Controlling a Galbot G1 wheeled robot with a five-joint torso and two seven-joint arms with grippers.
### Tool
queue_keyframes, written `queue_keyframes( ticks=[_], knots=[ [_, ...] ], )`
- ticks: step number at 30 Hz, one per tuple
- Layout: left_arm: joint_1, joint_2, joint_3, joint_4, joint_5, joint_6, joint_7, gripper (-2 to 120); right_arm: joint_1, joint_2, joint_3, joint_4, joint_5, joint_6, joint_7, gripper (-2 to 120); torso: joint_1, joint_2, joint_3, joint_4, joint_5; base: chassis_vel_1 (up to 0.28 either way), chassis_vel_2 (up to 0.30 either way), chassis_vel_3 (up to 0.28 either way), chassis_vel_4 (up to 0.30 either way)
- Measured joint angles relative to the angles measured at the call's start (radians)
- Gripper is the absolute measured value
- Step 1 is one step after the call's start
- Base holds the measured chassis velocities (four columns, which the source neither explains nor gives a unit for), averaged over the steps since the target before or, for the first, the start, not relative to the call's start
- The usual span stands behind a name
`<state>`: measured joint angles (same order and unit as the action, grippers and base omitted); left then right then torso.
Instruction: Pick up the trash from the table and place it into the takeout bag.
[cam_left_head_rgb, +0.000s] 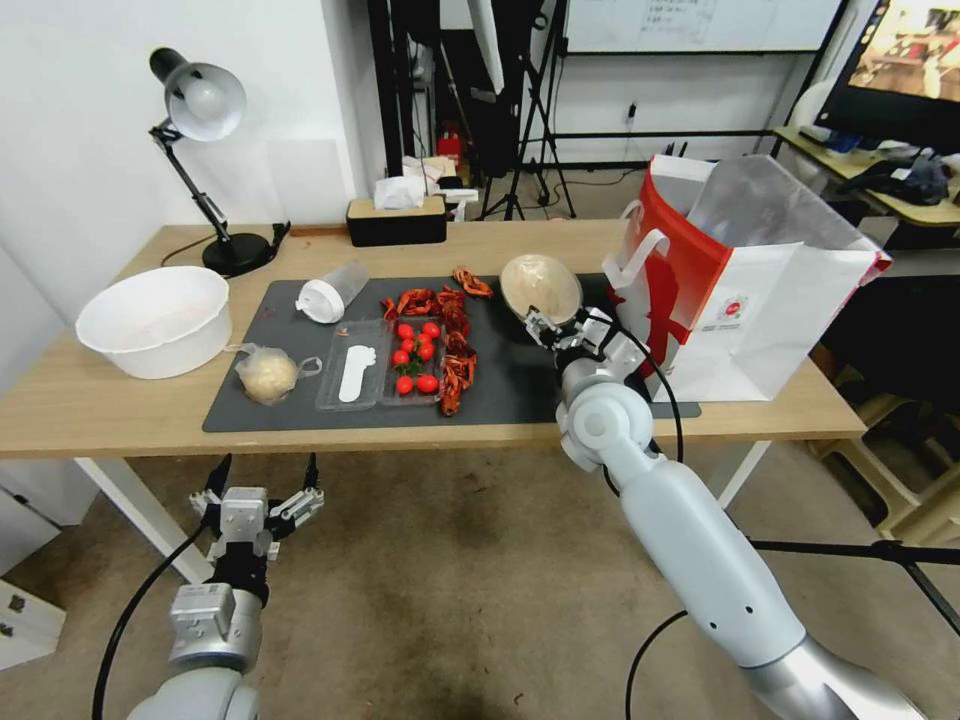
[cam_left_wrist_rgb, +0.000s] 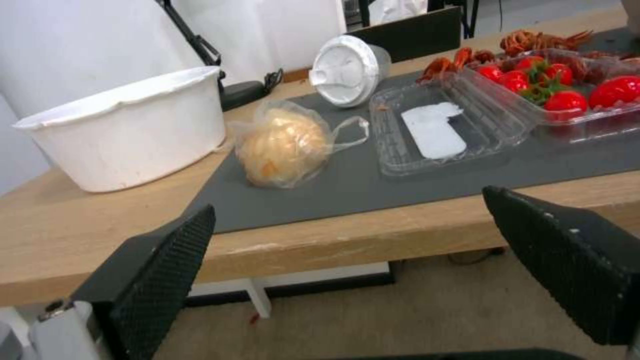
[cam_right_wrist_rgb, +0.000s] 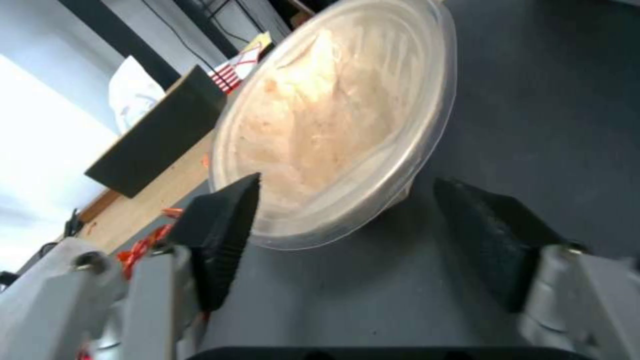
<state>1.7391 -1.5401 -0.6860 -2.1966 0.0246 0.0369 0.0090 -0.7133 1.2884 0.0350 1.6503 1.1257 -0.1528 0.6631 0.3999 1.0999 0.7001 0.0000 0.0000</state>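
**Mia:** How many things sit on the bench (cam_left_head_rgb: 120, 405)?

**Ben:** I count one big white tub (cam_left_head_rgb: 155, 320), one black lamp (cam_left_head_rgb: 205, 165), one black tissue box (cam_left_head_rgb: 397, 220) and one takeout bag (cam_left_head_rgb: 745, 285). On the dark grey mat (cam_left_head_rgb: 510, 385) there is one clear cup with a white lid (cam_left_head_rgb: 330, 292), lying on its side. There is one clear bag with a pale lump (cam_left_head_rgb: 268, 374) in it. There are two clear trays: one (cam_left_head_rgb: 352, 378) holds a white scrap, the other (cam_left_head_rgb: 418, 360) holds eight red tomatoes. Red crayfish shells (cam_left_head_rgb: 455, 335) lie around them.

**Mia:** And the bowl?

**Ben:** One beige round bowl (cam_left_head_rgb: 541, 286). It is tipped up on its edge at the far side of the mat, just beside the bag. It looks pale and smeary inside.

**Mia:** What does the bag look like?

**Ben:** White and boxy, with red sides, white strap handles, a small red logo and a shiny lining. It stands open at the right end of the bench.

**Mia:** What are the arms doing?

**Ben:** The right end effector (cam_left_head_rgb: 553, 333) is at the bowl's rim. Its fingers (cam_right_wrist_rgb: 223, 235) are spread, one on each side of the rim. The left end effector (cam_left_head_rgb: 262, 478) hangs low in front of the bench, spread wide, holding nothing.
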Motion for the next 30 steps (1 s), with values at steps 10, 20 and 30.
queue_keyframes(
  ticks=[10, 20, 30],
  knots=[
    [0.003, -0.002, 0.003, 0.004, 0.000, -0.008, 0.000, 100, 0.012, 0.007, 0.005, -0.021, 0.009, -0.009, 0.016, 28, 0.000, 0.000, 0.000, 0.0000, 0.0000, 0.000, 0.000, 0.000, 0.000],
    [0.004, -0.003, 0.005, 0.004, 0.002, -0.011, 0.000, 100, 0.007, 0.002, 0.009, -0.018, 0.008, -0.014, 0.021, 0, 0.000, 0.000, 0.000, 0.0000, 0.0001, 0.000, 0.000, 0.000, 0.000],
    [0.002, -0.003, 0.005, 0.007, 0.003, -0.015, 0.000, 100, -0.014, -0.024, 0.023, 0.076, -0.006, 0.000, -0.020, 0, 0.000, 0.000, 0.000, 0.0000, 0.0000, 0.000, 0.000, 0.000, 0.000]
  ],
)
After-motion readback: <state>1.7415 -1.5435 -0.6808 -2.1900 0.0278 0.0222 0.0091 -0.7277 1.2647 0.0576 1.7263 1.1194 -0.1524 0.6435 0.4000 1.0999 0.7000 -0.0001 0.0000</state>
